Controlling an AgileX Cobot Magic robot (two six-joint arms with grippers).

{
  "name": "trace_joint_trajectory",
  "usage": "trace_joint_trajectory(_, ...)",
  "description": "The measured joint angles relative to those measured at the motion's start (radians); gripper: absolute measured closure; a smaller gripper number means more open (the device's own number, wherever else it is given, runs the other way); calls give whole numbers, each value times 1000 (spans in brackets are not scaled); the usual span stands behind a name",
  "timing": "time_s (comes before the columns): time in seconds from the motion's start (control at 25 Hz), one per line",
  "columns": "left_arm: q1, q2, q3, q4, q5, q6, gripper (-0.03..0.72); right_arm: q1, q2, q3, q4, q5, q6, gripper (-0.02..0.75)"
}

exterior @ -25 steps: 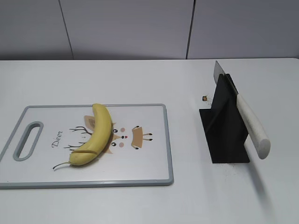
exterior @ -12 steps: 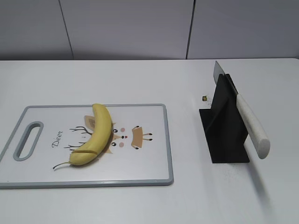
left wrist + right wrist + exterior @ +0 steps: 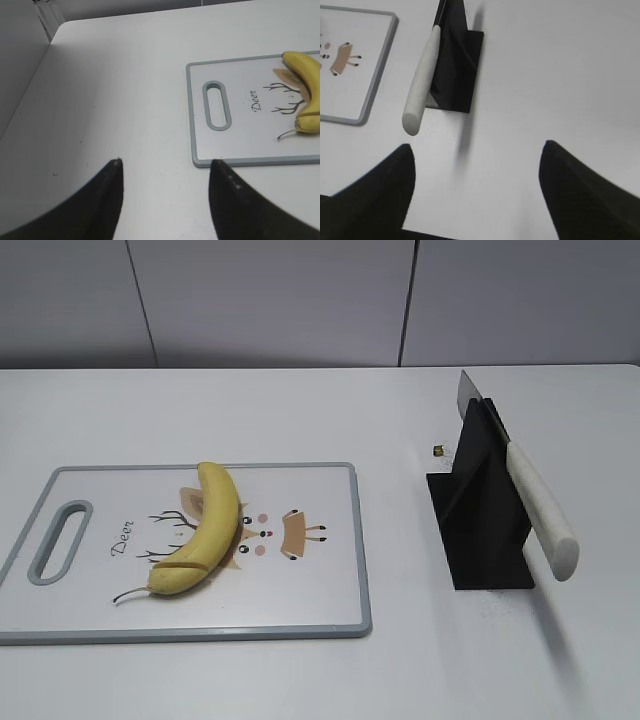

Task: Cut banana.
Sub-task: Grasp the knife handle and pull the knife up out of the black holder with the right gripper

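The yellow banana (image 3: 205, 531) lies on the white cutting board (image 3: 300, 610), with one cut across it near its dark stem; it also shows at the right edge of the left wrist view (image 3: 311, 97). A knife with a white handle (image 3: 540, 510) rests in a black stand (image 3: 482, 530); the right wrist view shows the handle (image 3: 421, 80) too. My left gripper (image 3: 165, 162) is open and empty over bare table, left of the board's handle slot. My right gripper (image 3: 477, 147) is open and empty, just in front of the knife stand. Neither gripper shows in the exterior view.
The cutting board (image 3: 200, 125) has a grey rim, a handle slot (image 3: 60, 540) and a brown deer print (image 3: 290, 535). A tiny dark object (image 3: 438, 450) lies behind the stand. A grey wall stands behind the white table.
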Motion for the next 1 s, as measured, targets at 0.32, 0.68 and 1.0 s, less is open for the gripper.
trace_joint_trajectory(0.32,0,0,0,0,0,0,157,58,229,-78,-2,50,31,156)
trace_joint_trajectory(0.68,0,0,0,0,0,0,157,275,472,-181,-1,48,158,155)
trace_joint_trajectory(1.0,0,0,0,0,0,0,158,280,650,-199,8,29,208,155)
